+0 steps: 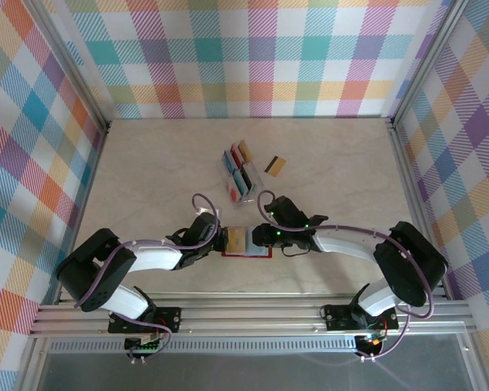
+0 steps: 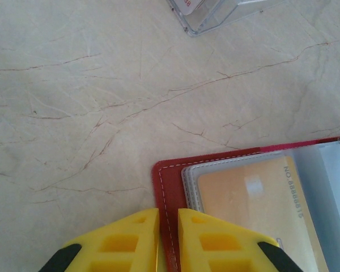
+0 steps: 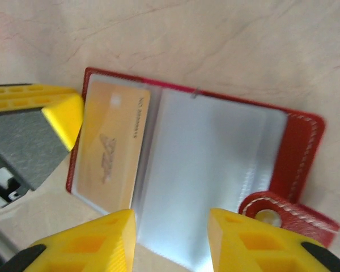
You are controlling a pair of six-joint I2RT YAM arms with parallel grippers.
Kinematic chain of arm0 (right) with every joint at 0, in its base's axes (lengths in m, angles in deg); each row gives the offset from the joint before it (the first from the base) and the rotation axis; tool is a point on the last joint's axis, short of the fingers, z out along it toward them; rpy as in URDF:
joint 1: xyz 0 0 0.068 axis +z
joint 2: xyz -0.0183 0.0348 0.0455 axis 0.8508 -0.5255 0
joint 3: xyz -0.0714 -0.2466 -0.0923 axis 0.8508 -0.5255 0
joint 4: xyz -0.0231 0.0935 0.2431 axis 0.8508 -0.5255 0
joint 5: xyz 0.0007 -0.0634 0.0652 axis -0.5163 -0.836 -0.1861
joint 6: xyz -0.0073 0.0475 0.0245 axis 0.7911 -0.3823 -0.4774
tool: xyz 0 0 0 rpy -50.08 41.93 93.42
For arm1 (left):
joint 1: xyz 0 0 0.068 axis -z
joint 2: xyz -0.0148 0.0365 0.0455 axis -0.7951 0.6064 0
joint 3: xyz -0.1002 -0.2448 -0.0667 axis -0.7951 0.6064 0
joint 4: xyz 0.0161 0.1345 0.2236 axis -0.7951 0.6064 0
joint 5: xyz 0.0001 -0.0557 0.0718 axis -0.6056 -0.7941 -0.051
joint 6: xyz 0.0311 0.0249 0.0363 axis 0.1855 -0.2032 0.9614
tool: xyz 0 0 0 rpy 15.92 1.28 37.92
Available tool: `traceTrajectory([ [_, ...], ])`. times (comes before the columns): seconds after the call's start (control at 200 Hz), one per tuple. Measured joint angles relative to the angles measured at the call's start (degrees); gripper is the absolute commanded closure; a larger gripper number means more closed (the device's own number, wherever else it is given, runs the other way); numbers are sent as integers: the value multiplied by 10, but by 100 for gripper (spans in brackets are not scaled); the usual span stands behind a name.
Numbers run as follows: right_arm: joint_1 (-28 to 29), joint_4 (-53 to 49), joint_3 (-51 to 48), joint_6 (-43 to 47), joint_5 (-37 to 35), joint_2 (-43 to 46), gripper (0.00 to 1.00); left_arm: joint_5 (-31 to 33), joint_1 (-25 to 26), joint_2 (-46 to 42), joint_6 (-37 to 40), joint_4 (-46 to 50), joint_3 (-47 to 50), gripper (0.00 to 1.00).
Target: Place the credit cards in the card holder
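Observation:
The red card holder [image 1: 248, 254] lies open on the table between my two grippers. A gold credit card [image 3: 110, 153] sits in its left clear pocket [image 2: 255, 209]. My left gripper [image 2: 168, 238] is shut on the holder's red left edge [image 2: 169, 190], which runs between its yellow fingers. My right gripper [image 3: 171, 241] is open just above the holder's empty clear pockets [image 3: 215, 170], with nothing between its fingers. The snap tab [image 3: 283, 212] lies at the holder's right. Several more credit cards [image 1: 239, 169] stand in a clear rack farther back. A gold card with a dark stripe [image 1: 275, 166] lies flat beside the rack.
The clear plastic rack [image 2: 215, 14] stands just beyond the holder. Bare marble-patterned table [image 1: 147, 179] stretches to the left and right of it. Checked walls close in the back and both sides. The left gripper's finger [image 3: 62, 110] shows at the holder's left edge.

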Motion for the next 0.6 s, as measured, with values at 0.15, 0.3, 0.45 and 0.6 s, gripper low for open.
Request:
traceTrajectory([
  [0.15,0,-29,40,22,-41,-28,63,0,0,0,0,1,0,83],
  [0.3,0,-41,66,39,-61,-58,63,0,0,0,0,1,0,83],
  [0.45,1,-49,82,49,-72,-83,62,0,0,1,0,0,0,83],
  [0.6,2,-50,90,57,-78,-109,62,0,0,1,0,0,0,83],
])
